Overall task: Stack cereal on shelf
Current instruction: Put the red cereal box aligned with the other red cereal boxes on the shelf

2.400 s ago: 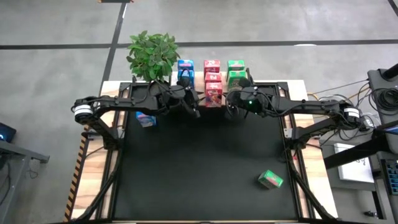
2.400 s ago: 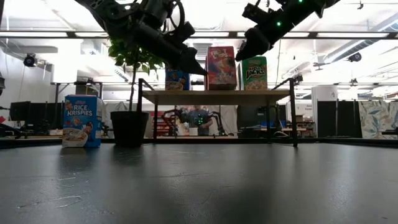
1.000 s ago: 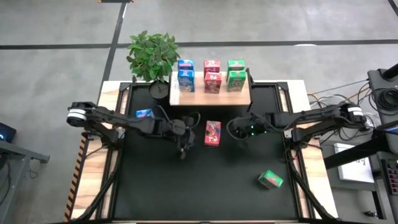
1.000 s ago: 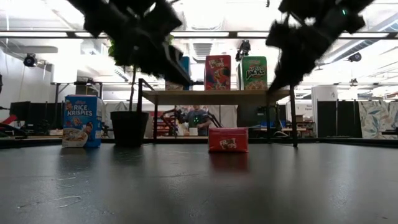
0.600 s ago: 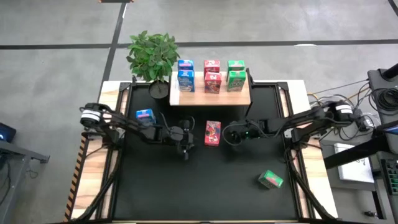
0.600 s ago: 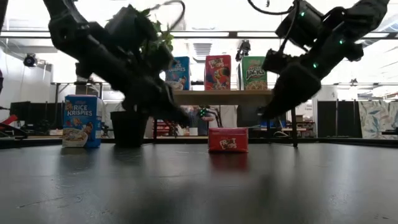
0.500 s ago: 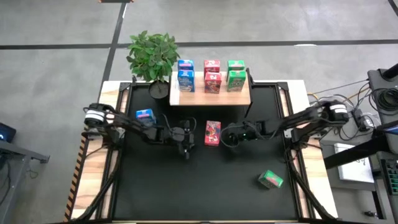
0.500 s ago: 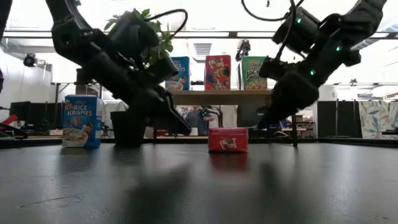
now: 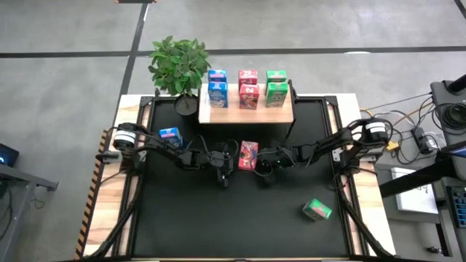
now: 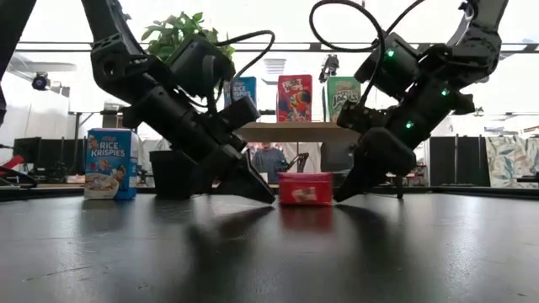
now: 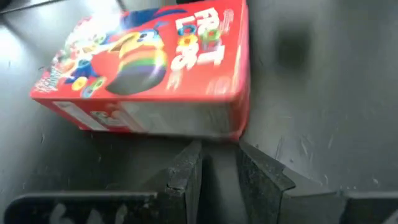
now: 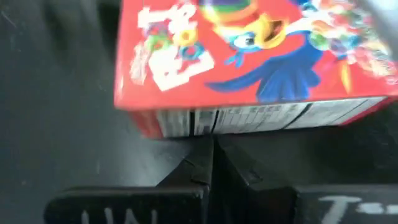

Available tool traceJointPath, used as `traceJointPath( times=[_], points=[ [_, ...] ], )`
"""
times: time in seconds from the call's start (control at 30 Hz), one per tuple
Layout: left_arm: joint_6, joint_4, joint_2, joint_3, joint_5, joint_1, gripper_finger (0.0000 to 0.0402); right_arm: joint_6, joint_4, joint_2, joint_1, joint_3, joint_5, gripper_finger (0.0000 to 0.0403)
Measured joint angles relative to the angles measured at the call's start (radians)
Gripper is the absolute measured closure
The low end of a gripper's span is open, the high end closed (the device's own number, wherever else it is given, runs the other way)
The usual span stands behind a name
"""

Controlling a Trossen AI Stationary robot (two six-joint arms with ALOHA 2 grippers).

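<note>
A red carton (image 9: 248,155) lies flat on the black mat, printed front up, in front of the wooden shelf (image 9: 246,110). My left gripper (image 9: 226,164) stands low at the carton's left long side, its fingers a narrow gap apart (image 11: 217,165). My right gripper (image 9: 263,161) is shut and low at the carton's right long side (image 12: 210,155). On the shelf stand two blue (image 9: 217,87), two red (image 9: 248,89) and two green cartons (image 9: 275,87). A blue carton (image 9: 169,135) stands upright on the mat at the left. A green carton (image 9: 317,210) lies at the near right. My left gripper's fingertips (image 11: 194,152) stand right at the carton's left side wall (image 11: 180,121), down near the mat; I cannot tell whether they touch it. My right gripper's shut fingertips (image 12: 202,155) meet the lower edge of the carton's right side wall (image 12: 205,124), slanting down from the table's right. The carton lies flat on the mat.
A potted plant (image 9: 178,64) stands at the far left beside the shelf. Wooden table borders and dark frame rails (image 9: 131,211) run along both sides of the mat. Bare mat (image 9: 233,218) lies toward the near edge.
Both grippers have come down to the mat and closed in on the red carton, the left moving toward the table's right, the right toward its left. The carton has stayed where it lay.
</note>
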Motion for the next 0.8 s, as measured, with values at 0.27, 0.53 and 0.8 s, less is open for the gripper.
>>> traceJointPath(
  times=[0.27, 0.53, 0.8],
  points=[
    [-0.001, 0.003, -0.017, 0.013, 0.000, 0.000, 0.0318, -0.008, 0.022, -0.007, 0.018, 0.011, 0.002, 0.0394],
    [-0.043, -0.012, -0.045, 0.020, 0.011, -0.002, 0.0318, -0.003, 0.016, -0.038, 0.027, 0.011, 0.002, 0.0394],
    [-0.261, -0.037, -0.173, 0.018, 0.039, -0.002, 0.0318, 0.085, -0.044, -0.135, 0.057, 0.016, -0.012, 0.0394]
  ],
)
